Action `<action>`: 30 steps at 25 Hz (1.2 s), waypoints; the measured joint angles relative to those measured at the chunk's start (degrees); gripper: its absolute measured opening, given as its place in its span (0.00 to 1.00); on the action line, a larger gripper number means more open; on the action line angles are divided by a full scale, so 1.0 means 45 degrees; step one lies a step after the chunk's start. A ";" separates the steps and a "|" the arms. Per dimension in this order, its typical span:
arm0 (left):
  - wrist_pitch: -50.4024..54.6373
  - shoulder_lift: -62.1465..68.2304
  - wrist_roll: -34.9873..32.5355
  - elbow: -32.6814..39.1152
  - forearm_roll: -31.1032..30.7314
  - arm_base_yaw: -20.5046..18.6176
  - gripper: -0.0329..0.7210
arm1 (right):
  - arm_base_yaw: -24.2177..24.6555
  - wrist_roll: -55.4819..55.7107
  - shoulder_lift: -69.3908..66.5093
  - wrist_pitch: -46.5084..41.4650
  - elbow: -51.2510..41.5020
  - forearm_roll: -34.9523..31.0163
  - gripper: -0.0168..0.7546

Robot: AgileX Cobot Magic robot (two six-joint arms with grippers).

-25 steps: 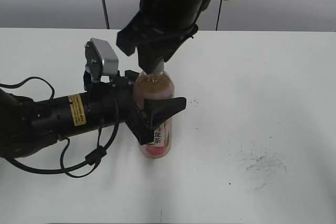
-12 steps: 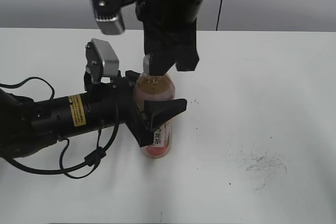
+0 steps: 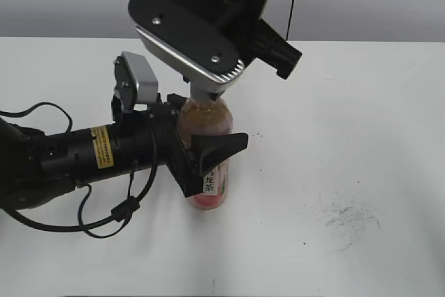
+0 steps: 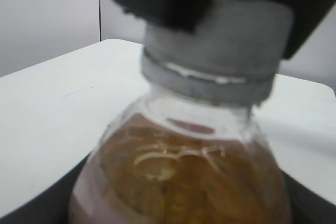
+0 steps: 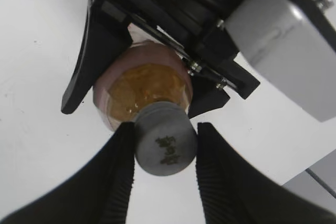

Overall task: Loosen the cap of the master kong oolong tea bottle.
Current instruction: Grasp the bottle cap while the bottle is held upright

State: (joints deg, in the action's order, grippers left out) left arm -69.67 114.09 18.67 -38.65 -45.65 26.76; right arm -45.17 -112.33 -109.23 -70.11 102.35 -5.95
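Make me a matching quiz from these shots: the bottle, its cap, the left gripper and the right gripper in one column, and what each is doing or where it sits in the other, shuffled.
Things:
1. clear plastic bottle of amber tea
2. small round grey ribbed cap
3. left gripper
4. right gripper

States:
A. clamped around the bottle's body from the side
B. standing upright on the white table
C. reaching down from above, black fingers closed on the cap
D. sitting on the bottle's neck, dark logo on top

Pairs: 1-B, 2-D, 3-A, 4-C
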 joint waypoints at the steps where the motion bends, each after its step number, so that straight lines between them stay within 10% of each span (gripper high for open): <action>1: 0.0000 0.0000 0.0000 0.0000 -0.0010 0.0000 0.64 | -0.0013 -0.0144 0.0012 0.0000 0.0000 0.0000 0.37; 5: -0.0022 0.0000 -0.0015 0.0000 -0.0103 0.0000 0.64 | -0.0025 0.2963 0.0055 -0.0086 -0.0004 -0.0042 0.38; 11: 0.0029 0.0000 0.0117 0.0000 0.0061 0.0000 0.64 | -0.0200 1.2998 0.0295 -0.0008 -0.0015 -0.0888 0.74; 19: 0.0029 0.0000 0.0122 0.0000 0.0071 0.0000 0.64 | -0.0200 2.3444 0.0295 -0.0008 -0.0015 0.0566 0.67; 30: 0.0029 0.0000 0.0132 0.0000 0.0071 0.0000 0.64 | -0.0144 2.4962 -0.0001 -0.0008 -0.0015 0.0544 0.49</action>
State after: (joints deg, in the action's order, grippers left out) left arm -69.54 114.09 19.26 -38.65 -45.33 26.76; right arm -45.81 0.00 -109.23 -70.14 102.29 -3.50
